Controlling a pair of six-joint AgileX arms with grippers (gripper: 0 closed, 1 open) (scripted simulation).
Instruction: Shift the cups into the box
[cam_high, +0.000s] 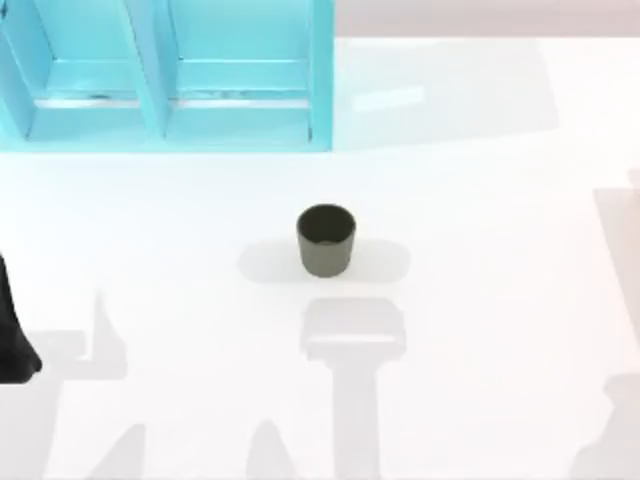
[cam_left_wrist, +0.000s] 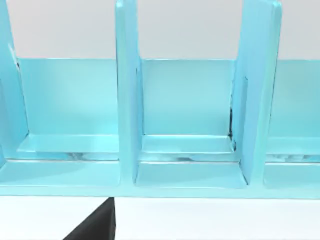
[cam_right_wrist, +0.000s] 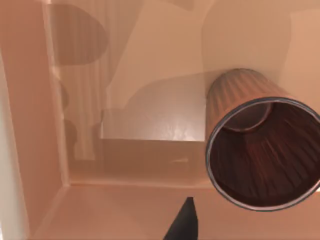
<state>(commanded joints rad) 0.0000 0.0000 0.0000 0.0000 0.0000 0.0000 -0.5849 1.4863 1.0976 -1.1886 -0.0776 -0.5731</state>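
Cups: your olive-grey cup (cam_high: 326, 241) stands upright mid-table; coppery ribbed cup (cam_right_wrist: 257, 150) sits inside the box (cam_right_wrist: 45, 150). The left gripper is empty; the right gripper's grip state can't be told.

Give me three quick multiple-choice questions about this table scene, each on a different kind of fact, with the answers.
1. Where does the olive-grey cup stand in the top view?
A. inside the turquoise rack
B. on the white table, near the middle
C. at the table's right edge

2. What colour is the divided rack?
A. turquoise
B. red
C. black

3. How is the ribbed coppery cup in the right wrist view?
A. covered by a lid
B. filled with liquid
C. empty, with its dark inside visible

Answers: 1 B, it sits on bare table in front of the rack. 2 A, its walls are light blue-green. 3 C, its mouth gapes open.
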